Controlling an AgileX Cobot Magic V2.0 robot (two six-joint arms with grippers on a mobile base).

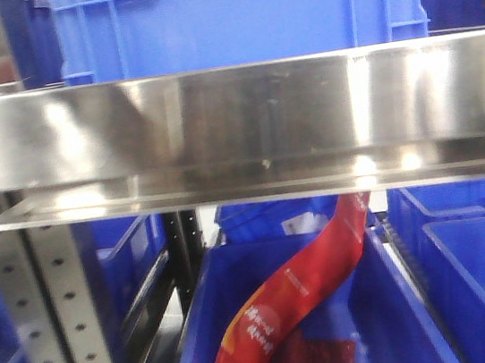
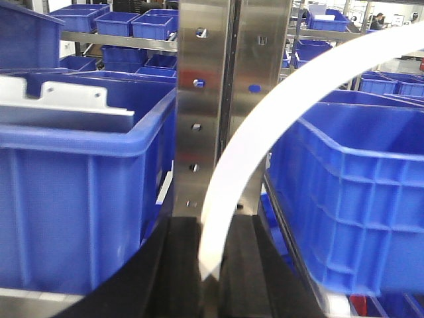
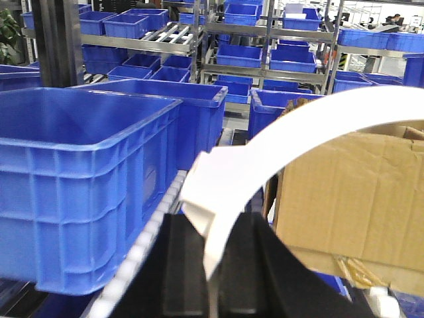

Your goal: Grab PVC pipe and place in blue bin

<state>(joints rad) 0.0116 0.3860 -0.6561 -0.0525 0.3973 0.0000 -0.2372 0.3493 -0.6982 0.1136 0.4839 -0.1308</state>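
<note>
My right hand (image 3: 213, 291), fingers closed on the foot of the PVC pipe (image 3: 291, 132). The pipe's long axis arcs up and rightward from the hand. An open blue bin (image 3: 86, 192) lies just left. My left hand (image 2: 211, 291) likewise pinches a white arch (image 2: 252, 146).

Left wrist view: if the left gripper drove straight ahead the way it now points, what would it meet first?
Most likely the perforated steel upright, which stands dead ahead in the middle of the view. Depth is hard to judge from this one picture.
</note>
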